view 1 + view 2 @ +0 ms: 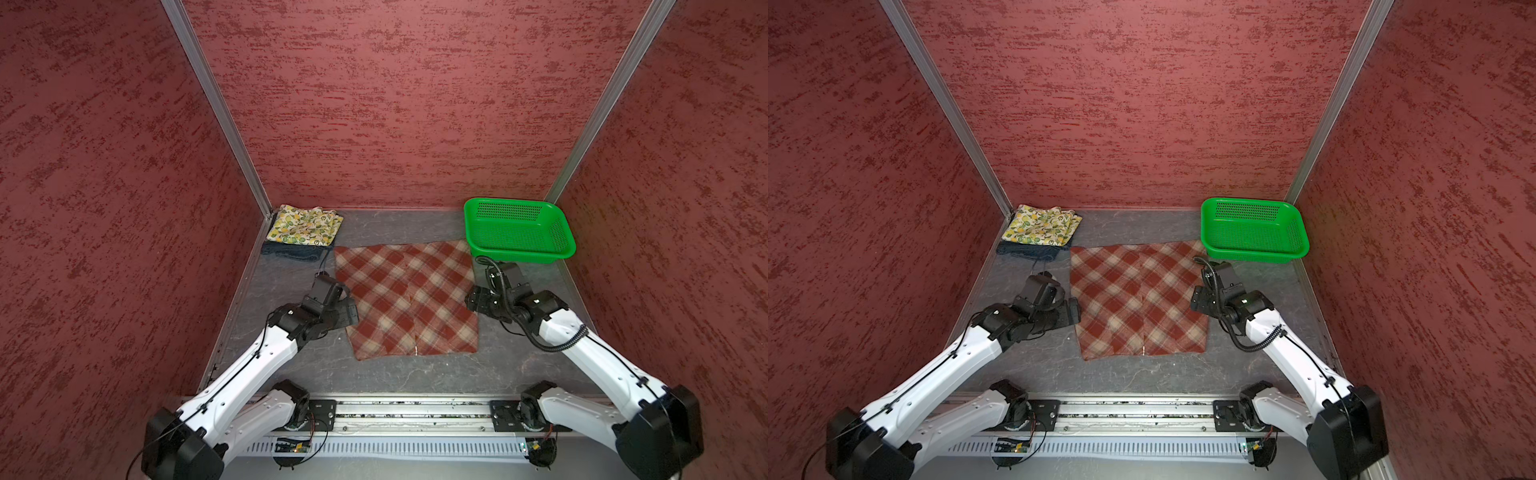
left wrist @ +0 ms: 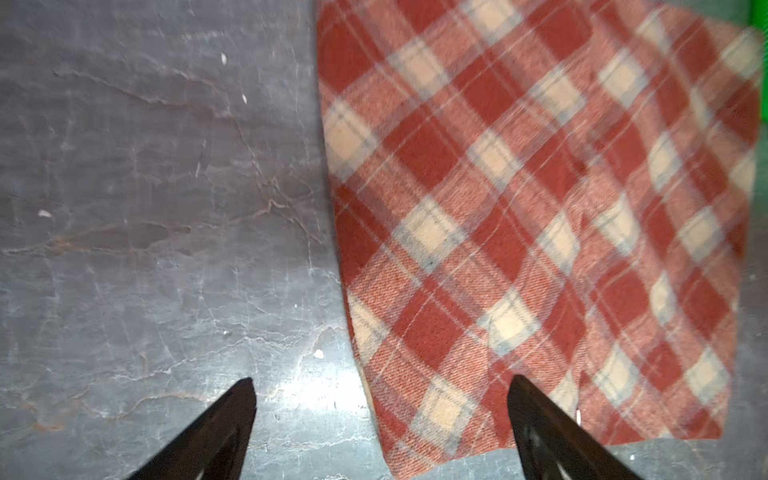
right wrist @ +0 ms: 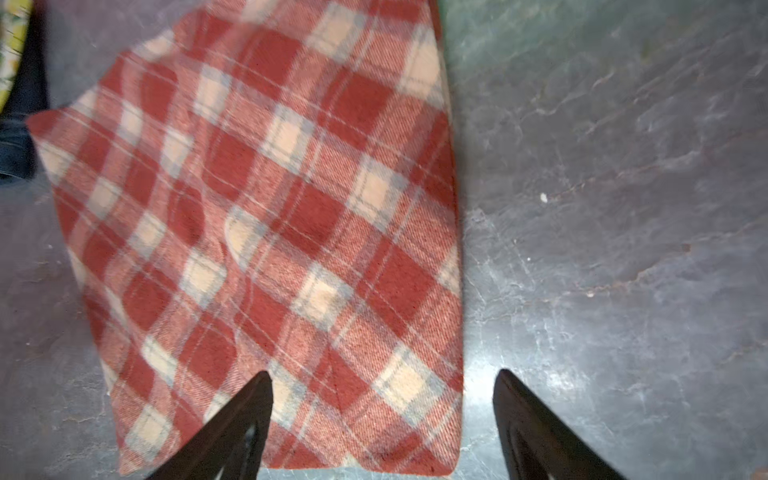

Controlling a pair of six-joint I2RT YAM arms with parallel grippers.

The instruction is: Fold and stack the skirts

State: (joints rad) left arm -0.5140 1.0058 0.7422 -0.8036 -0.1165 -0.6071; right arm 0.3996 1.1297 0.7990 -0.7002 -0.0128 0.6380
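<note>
The rust-red and cream plaid skirt (image 1: 409, 299) (image 1: 1140, 299) lies flat mid-table. My left gripper (image 1: 348, 311) (image 1: 1073, 311) (image 2: 382, 380) is open at its left edge, one fingertip over cloth (image 2: 519, 208) and one over bare table. At the skirt's right edge (image 3: 270, 228) my right gripper (image 1: 473, 301) (image 1: 1198, 299) (image 3: 384, 372) is open in the same way, near a corner. Neither gripper holds anything. The lemon-print skirt (image 1: 305, 224) (image 1: 1042, 224) lies folded on the folded denim skirt (image 1: 291, 251) (image 1: 1025, 250) in the back left corner.
A green perforated basket (image 1: 507, 212) (image 1: 1246, 212) stands at the back right, close to the plaid skirt's far right corner. Red walls close in the grey table (image 1: 291, 374) on three sides. A metal rail (image 1: 407, 411) runs along the front.
</note>
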